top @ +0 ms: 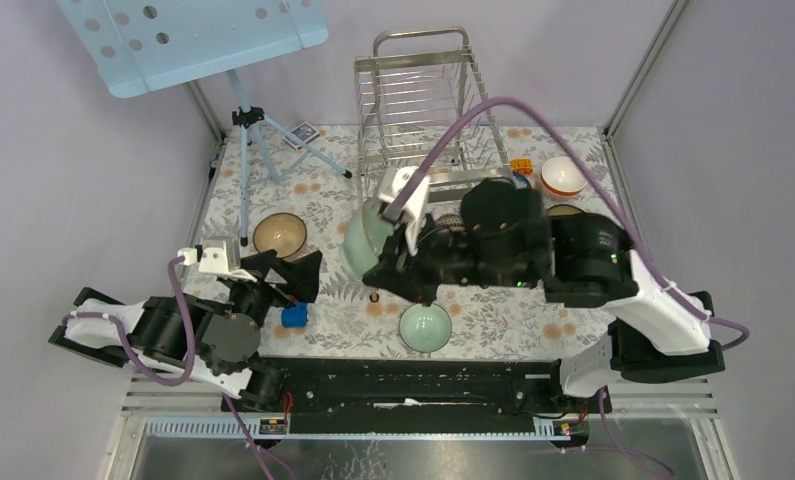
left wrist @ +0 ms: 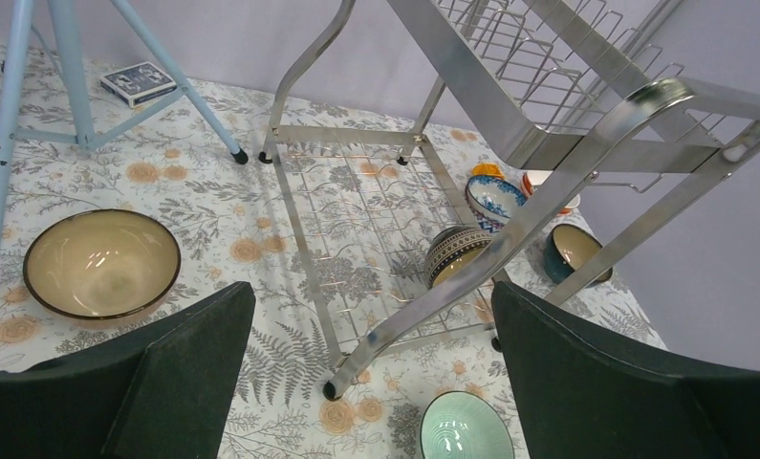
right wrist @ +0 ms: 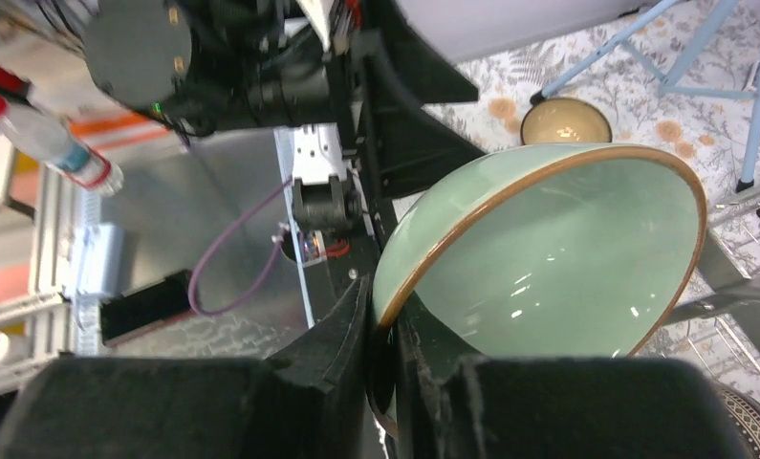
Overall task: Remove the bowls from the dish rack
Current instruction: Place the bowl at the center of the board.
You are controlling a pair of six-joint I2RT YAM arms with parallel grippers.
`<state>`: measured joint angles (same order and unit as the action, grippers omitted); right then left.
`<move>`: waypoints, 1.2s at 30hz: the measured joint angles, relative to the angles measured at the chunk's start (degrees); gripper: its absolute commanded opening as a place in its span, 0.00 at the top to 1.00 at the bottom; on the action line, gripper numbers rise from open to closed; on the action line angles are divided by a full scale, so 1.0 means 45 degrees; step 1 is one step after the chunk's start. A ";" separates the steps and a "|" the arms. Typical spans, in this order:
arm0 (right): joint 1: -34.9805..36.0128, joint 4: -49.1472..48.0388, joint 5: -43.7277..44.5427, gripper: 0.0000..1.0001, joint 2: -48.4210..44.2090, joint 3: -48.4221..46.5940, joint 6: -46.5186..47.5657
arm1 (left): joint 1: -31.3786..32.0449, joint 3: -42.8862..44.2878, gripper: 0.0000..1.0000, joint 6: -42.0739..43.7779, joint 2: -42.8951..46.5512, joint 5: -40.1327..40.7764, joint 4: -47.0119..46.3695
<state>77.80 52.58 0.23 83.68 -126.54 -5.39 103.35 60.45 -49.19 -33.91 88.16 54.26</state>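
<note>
My right gripper (top: pixel 401 252) is shut on the rim of a pale green bowl (top: pixel 365 240) and holds it tilted above the table, in front of the dish rack (top: pixel 418 100). In the right wrist view its fingers (right wrist: pixel 352 330) pinch the bowl's brown-edged rim (right wrist: pixel 557 249). My left gripper (top: pixel 295 274) is open and empty, high at the left. A second pale green bowl (top: pixel 424 327) and a brown bowl (top: pixel 279 236) sit on the table. The left wrist view shows the rack (left wrist: pixel 586 153), a blue-and-white bowl (left wrist: pixel 495 199), a dark patterned bowl on its side (left wrist: pixel 457 251) and a dark teal bowl (left wrist: pixel 575 251).
An orange-white bowl (top: pixel 563 176) sits to the right of the rack. A pale blue perforated stand (top: pixel 188 35) on a tripod (top: pixel 258 140) stands at the back left, with a card deck (left wrist: pixel 139 81) beside it. A small blue object (top: pixel 293 316) lies by the left gripper.
</note>
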 measured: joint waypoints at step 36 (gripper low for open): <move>0.6348 -0.1948 0.9554 1.00 -0.1054 1.2162 0.3065 | -0.0005 0.3531 0.01 -0.1107 -0.1705 -0.7368 0.2307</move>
<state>106.37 43.81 43.22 78.94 -71.81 8.40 103.33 76.34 -54.17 -41.58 55.00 64.64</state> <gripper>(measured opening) 0.181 0.990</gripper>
